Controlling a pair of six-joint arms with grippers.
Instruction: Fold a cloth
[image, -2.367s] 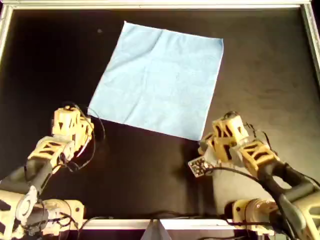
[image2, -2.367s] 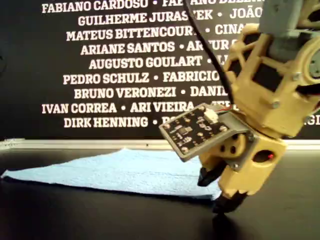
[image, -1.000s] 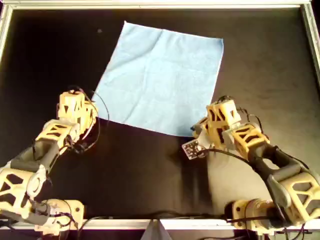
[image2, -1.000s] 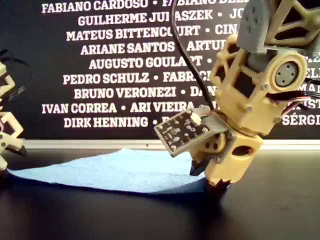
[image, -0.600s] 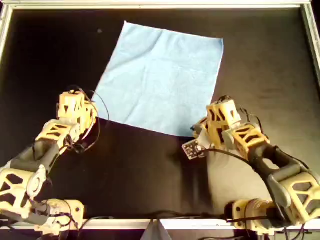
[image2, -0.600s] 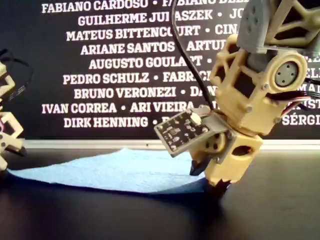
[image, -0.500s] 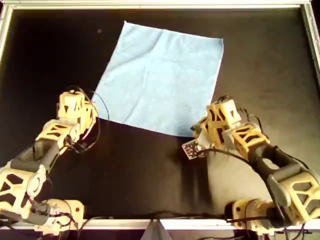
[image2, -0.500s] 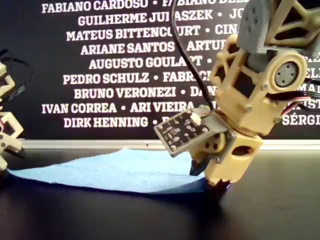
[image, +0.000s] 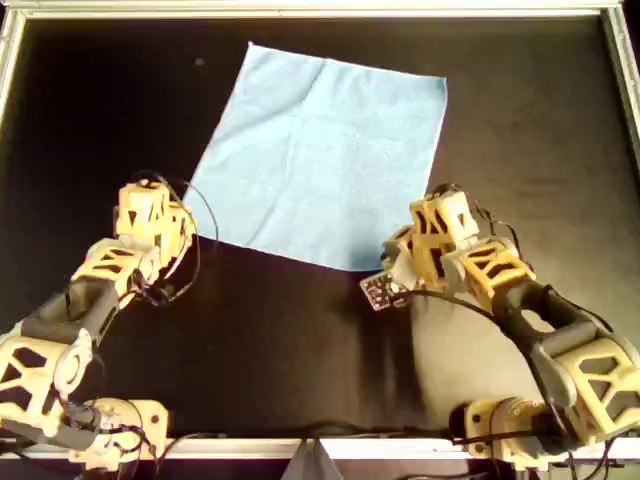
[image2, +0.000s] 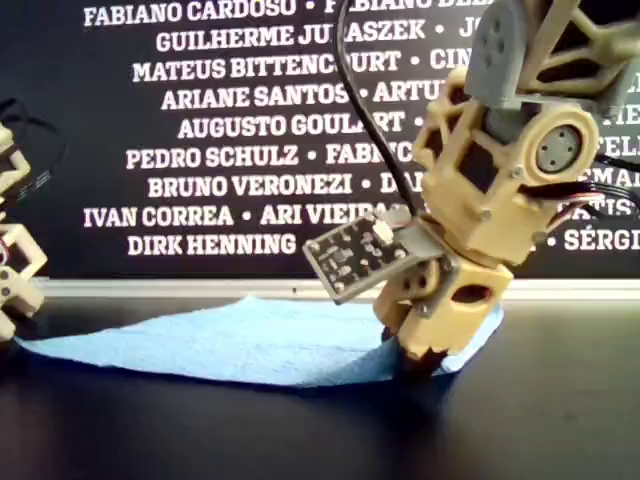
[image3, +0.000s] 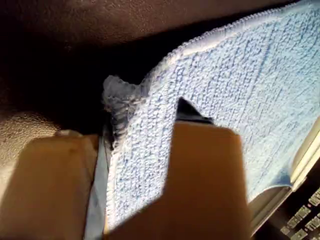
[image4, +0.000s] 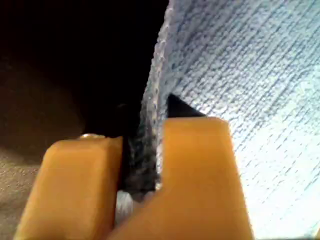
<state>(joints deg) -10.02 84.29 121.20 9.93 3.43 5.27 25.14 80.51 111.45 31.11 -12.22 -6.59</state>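
The light-blue cloth lies flat on the black table, skewed, with one corner toward each arm. My left gripper is at the cloth's near corner on the overhead view's left. The left wrist view shows it still open, with that corner lying loose between its fingers. My right gripper is at the near corner on the overhead view's right, shut on the cloth. In the exterior view that corner of the cloth curls up slightly behind the right gripper.
An aluminium frame borders the table on the far side and both sides. A black banner with white names stands behind the table. A small circuit board juts from the right gripper. Bare black table lies between the two arms.
The right gripper moved in over the cloth's near corner, closed on it and raised it slightly. The left gripper reached its corner earlier and has stayed there for the last second.
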